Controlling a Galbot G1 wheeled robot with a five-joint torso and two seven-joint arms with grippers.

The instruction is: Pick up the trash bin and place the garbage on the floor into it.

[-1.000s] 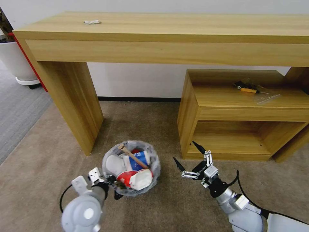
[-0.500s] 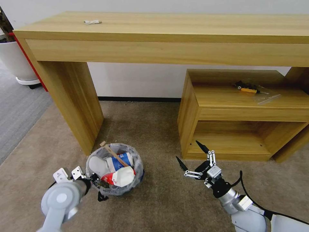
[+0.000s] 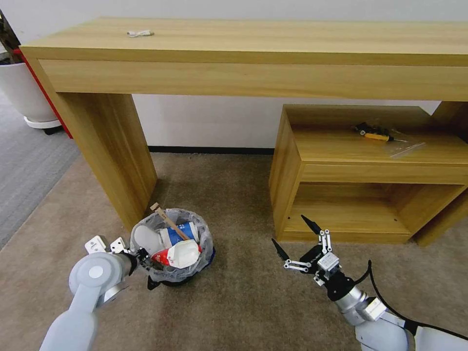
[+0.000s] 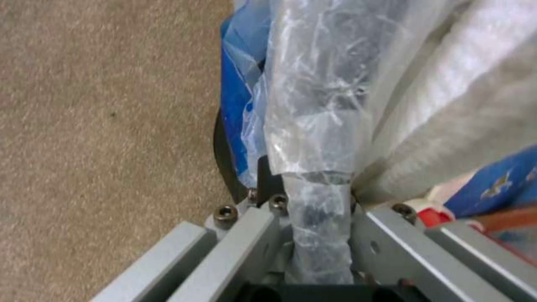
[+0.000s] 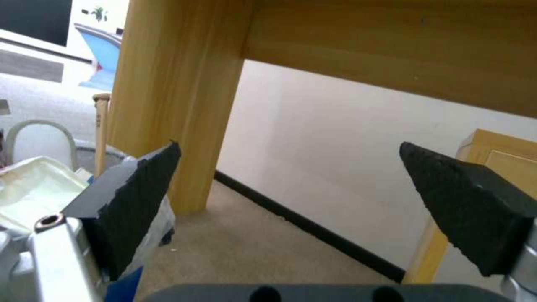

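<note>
The trash bin (image 3: 207, 243), small, black and lined with a crinkled white bag, is just in front of the desk's left leg. Whether it rests on the floor (image 3: 243, 302) I cannot tell. Garbage (image 3: 181, 254) fills it: white slippers, a blue-white cup, a red wrapper and a wooden stick (image 3: 168, 222) poking out. My left gripper (image 3: 142, 257) is shut on the bin's near rim. In the left wrist view the bagged rim (image 4: 313, 138) runs between its fingers (image 4: 246, 235). My right gripper (image 3: 288, 230) hangs open and holds nothing, high over the carpet right of the bin; its jaws (image 5: 288, 147) stand wide apart.
A long wooden desk (image 3: 253, 53) spans the back, with its left leg (image 3: 117, 156) right behind the bin. A low wooden shelf unit (image 3: 360, 170) stands close behind my right gripper. A white planter (image 3: 22, 92) and grey striped carpet (image 3: 24, 170) lie far left.
My left arm has swung the bin to the left and a little toward the desk leg. The right gripper has drifted slightly right and nearer, still open.
</note>
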